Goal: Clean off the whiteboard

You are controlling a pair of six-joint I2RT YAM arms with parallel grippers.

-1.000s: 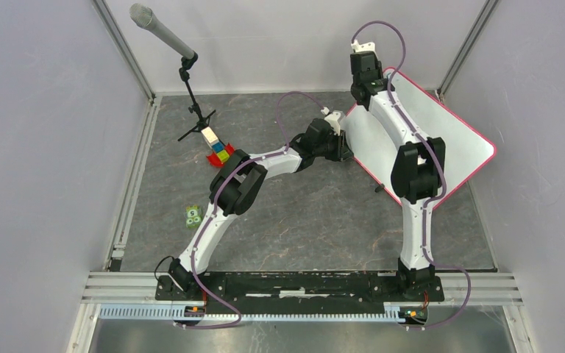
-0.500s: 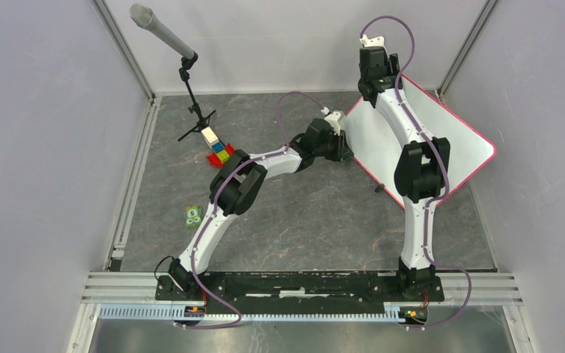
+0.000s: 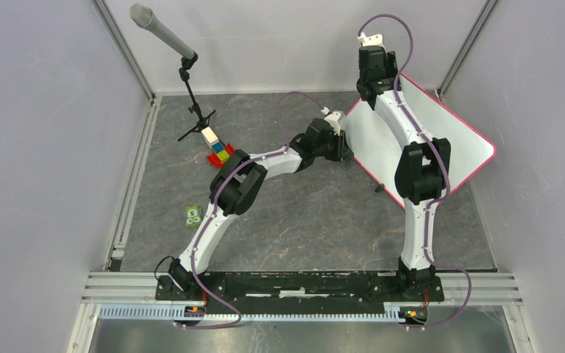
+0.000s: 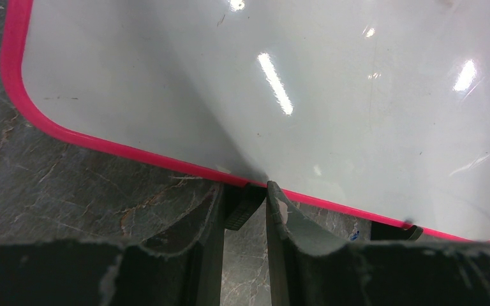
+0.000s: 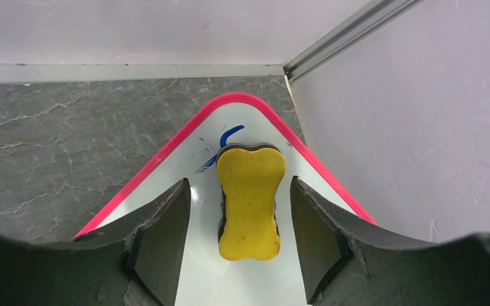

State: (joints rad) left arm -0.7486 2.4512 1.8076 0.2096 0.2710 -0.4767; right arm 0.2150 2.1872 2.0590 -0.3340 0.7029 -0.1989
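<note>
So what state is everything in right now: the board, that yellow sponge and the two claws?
whiteboard: on the table, mostly clean, a blue mark at its far corner.
eraser: lying loose on the whiteboard, against that mark.
left gripper: shut on the whiteboard's pink edge.
right gripper: open, fingers either side of the eraser, not touching.

On the whiteboard (image 5: 204,242), the yellow eraser (image 5: 250,201) covers part of the blue stroke (image 5: 230,135) near its corner.
</note>
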